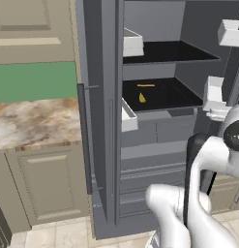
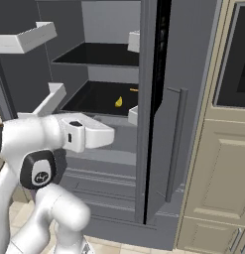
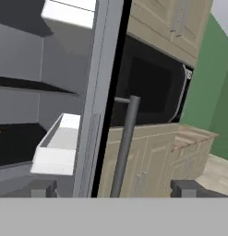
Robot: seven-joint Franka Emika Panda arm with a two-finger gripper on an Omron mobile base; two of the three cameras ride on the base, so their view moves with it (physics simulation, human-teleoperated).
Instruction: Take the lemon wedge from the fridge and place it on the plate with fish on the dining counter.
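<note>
The fridge (image 1: 155,131) stood with both doors swung open, their edges jutting toward the robot. The left door (image 1: 99,121) showed edge-on in the left base view, its dark bar handle (image 1: 84,140) on the outer face and a white bin (image 1: 128,116) on its inner side. The right door (image 2: 166,129) stood edge-on in the right base view, with its own bar handle (image 2: 177,144). Between the two doors the way to the shelves lay open.

The lemon wedge (image 1: 142,98) lay on the dark lower shelf (image 1: 164,94), near the front lip, with a thin orange strip (image 1: 146,85) behind it. The shelf above (image 1: 169,51) was bare and dark.

The gripper (image 3: 113,188) was released, its two fingertips (image 3: 44,188) wide apart with nothing between them. In the hand view it faced the right door's edge and handle, the handle standing between the tips, beyond them.

Left of the fridge ran a marbled stone counter (image 1: 34,121) over beige cabinet fronts (image 1: 43,189), with a green wall (image 1: 34,80) above. Right of the fridge stood beige cabinetry holding a dark oven (image 2: 235,64). The floor (image 1: 53,235) was pale tile.
</note>
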